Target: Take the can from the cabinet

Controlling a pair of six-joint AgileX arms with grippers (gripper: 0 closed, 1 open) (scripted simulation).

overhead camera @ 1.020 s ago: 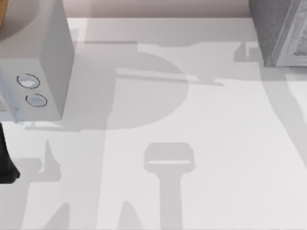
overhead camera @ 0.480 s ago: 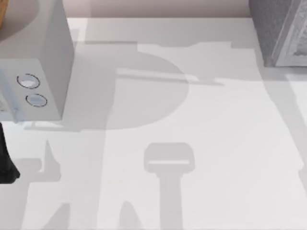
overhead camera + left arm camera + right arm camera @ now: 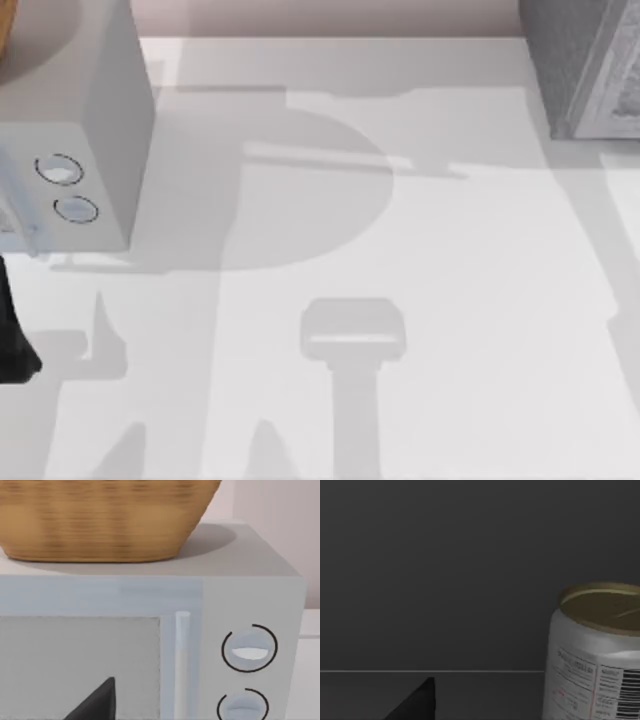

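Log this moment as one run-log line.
can: upright, dark interior, ungrasped | cabinet: table's right | right pincer: near can | left arm: facing dial box

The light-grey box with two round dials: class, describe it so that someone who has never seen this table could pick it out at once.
Start at the table; on its left side stands the light-grey box, smooth-sided. A woven basket sits on its top, and its front carries two round dials, one above the other, beside a pale upright handle. The cabinet at the far right is dark and speckled instead.
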